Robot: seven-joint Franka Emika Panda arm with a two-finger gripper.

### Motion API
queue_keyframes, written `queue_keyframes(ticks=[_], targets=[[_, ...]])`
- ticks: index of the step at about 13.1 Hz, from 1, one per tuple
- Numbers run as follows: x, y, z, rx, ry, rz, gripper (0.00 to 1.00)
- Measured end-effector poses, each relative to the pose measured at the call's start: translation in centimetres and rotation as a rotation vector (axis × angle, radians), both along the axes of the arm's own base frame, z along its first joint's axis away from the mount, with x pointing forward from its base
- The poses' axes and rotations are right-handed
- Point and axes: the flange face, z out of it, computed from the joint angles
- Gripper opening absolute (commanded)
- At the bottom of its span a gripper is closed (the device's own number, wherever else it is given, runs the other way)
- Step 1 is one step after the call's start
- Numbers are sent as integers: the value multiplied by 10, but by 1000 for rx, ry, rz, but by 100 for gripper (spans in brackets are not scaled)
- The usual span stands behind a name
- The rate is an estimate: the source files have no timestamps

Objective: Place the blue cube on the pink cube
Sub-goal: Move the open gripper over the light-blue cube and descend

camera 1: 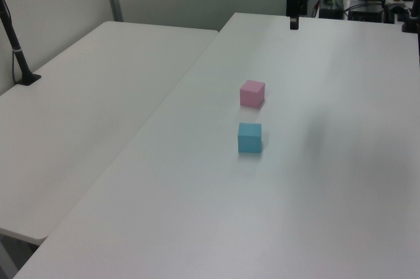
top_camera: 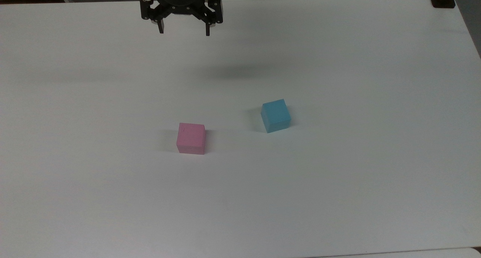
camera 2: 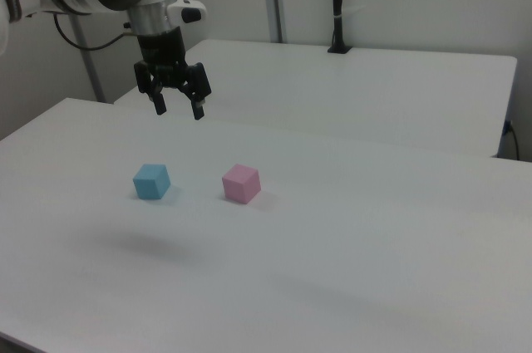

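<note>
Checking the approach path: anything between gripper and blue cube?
Nothing. In the top view only bare table lies between the open gripper and the blue cube; the pink cube sits aside.

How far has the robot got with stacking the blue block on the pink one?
Nothing is done yet. The blue cube and the pink cube both sit apart on the table. The gripper hangs open and empty above the table's far side in the top view. Left to do: reach the blue cube, grasp it, lift it and set it on the pink one.
</note>
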Motion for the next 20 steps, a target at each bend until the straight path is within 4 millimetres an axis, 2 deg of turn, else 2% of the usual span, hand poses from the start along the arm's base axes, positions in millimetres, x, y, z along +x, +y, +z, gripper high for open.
queue_keyframes(ticks=[10,12,15,18,20], targets=[[0,8,-1,-1,2,14,100],[1,17,-6,-1,11,28,100],[5,59,-36,-5,57,96,100],[18,119,-84,41,35,176,100],[27,138,-109,73,19,191,100]])
